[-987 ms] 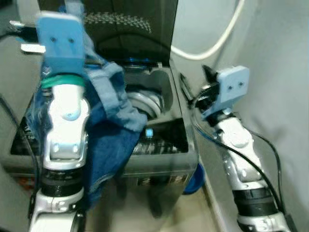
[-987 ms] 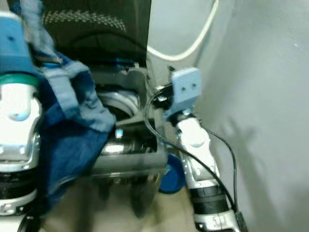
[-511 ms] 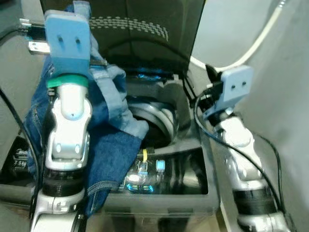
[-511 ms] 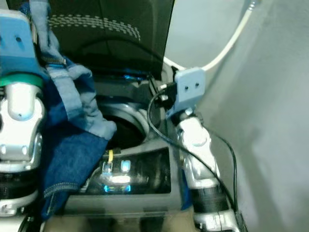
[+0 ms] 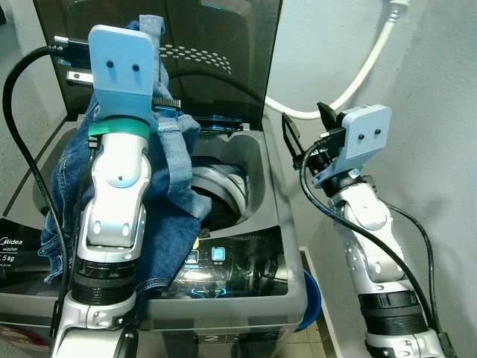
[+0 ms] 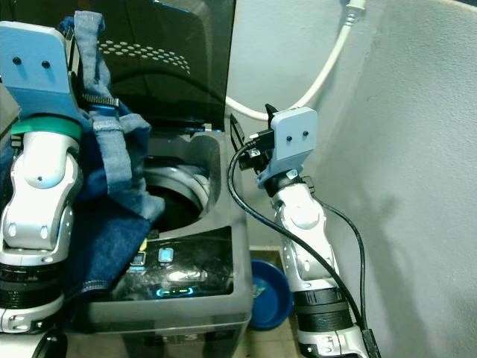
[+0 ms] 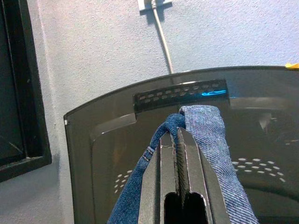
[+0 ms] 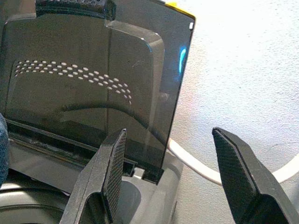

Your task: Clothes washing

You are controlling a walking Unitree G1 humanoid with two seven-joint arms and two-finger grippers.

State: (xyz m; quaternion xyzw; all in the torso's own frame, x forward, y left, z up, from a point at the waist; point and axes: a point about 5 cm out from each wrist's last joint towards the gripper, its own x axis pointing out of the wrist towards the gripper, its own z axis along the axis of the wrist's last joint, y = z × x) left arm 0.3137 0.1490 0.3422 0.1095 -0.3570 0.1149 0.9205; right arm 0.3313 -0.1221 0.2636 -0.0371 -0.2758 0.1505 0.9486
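A pale, rough-plastered wall [image 5: 440, 67] backs a grey top-loading washing machine [image 5: 246, 298], whose smoked, translucent plastic lid [image 5: 223, 67] stands raised and bears rows of small pale dots. Beneath the lid, the round steel drum opening [image 5: 223, 190] is visible; the glossy dark control panel [image 5: 223, 272] at the front carries lit blue indicators, and the word "Midea" can be read at its left front corner. A white flexible hose [image 5: 358, 74] curves down the wall to the machine's rear right corner, and a round blue plastic basin [image 6: 268, 294] sits on the floor at the machine's right. The left gripper [image 7: 180, 140], raised before the lid, has its two black fingers pressed together on a fold of the blue denim jeans [image 5: 168, 224]; the coarse-woven fabric, with paler reverse side and stitched seams, hangs from the grip, down along the silver left arm and over the machine's front left rim beside the drum opening. The right gripper [image 8: 170, 154] hovers at the machine's right rear with its textured black fingers spread wide, holding nothing
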